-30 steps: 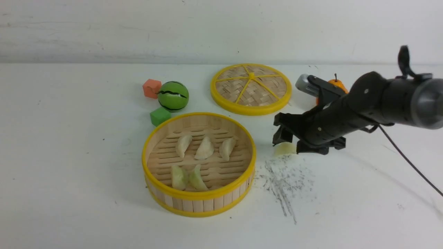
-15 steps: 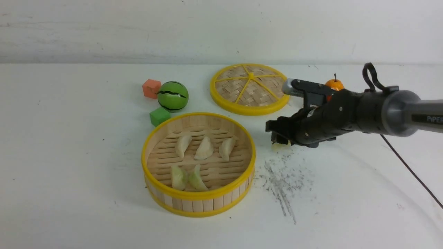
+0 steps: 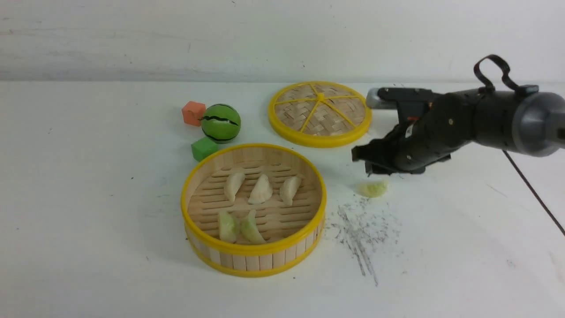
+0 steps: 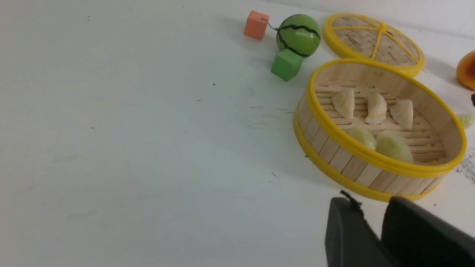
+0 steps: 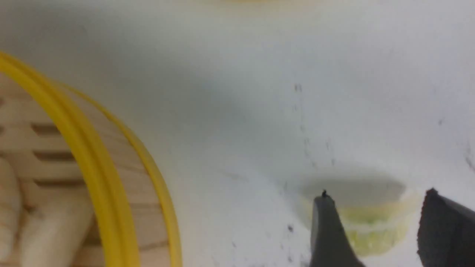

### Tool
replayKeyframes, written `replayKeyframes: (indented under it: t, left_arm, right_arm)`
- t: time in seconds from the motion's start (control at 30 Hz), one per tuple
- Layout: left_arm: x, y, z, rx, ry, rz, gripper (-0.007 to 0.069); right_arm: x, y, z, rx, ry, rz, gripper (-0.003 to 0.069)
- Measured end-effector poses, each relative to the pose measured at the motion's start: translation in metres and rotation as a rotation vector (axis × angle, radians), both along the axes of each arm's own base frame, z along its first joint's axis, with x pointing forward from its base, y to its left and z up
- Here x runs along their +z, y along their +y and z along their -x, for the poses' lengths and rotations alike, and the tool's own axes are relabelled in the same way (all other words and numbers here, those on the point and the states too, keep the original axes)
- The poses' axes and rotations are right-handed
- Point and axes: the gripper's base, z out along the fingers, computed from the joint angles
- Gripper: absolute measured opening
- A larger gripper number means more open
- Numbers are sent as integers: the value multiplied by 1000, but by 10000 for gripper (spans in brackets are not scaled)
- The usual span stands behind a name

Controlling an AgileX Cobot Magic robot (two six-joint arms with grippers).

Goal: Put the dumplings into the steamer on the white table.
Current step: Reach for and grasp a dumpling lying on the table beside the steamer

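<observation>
The steamer point(image 3: 254, 260) stands on the white table point(image 3: 88, 198), holding three cream dumplings point(image 3: 260, 189) in a row and two yellow-green ones point(image 3: 240, 227) nearer me. Another yellow-green dumpling point(image 3: 374, 189) lies on the table to its right. My right gripper point(image 3: 364, 164) hovers just above and behind that dumpling. In the right wrist view its jaws point(image 5: 376, 194) stand apart, with the dumpling point(image 5: 371, 230) lying between the fingers and ungripped. My left gripper point(image 4: 371, 202) shows only in the left wrist view, near the steamer point(image 4: 371, 155), with a narrow empty gap between its fingers.
The woven yellow-rimmed lid point(image 3: 320, 113) lies behind the steamer. A toy watermelon point(image 3: 220, 123), an orange-red cube point(image 3: 193, 113) and a green cube point(image 3: 203, 148) sit at the back left. Grey scuff marks point(image 3: 362, 229) are in front of the loose dumpling. An orange fruit point(image 4: 467, 70) lies beside the lid.
My right gripper dipped onto the loose dumpling, then rose and drew back. Its jaws narrowed, and the dumpling now lies in full sight on the table.
</observation>
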Motion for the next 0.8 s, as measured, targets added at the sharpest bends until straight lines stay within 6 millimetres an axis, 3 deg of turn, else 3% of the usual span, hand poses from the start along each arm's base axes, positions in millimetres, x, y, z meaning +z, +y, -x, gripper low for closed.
replayKeyframes:
  t: [0.17,0.3,0.5,0.8]
  left_arm:
    - [0,0,0,0,0,0,145]
    - [0,0,0,0,0,0,147]
    - [0,0,0,0,0,0,151]
    - [0,0,0,0,0,0,154]
  right_arm:
    - [-3,1,-5,-55,-12,-53,435]
    - [-23,2,-7,-92,44,-67,501]
    - [-42,3,-9,-155,105,-100,499]
    - [-45,1,-2,-87,200,-17,440]
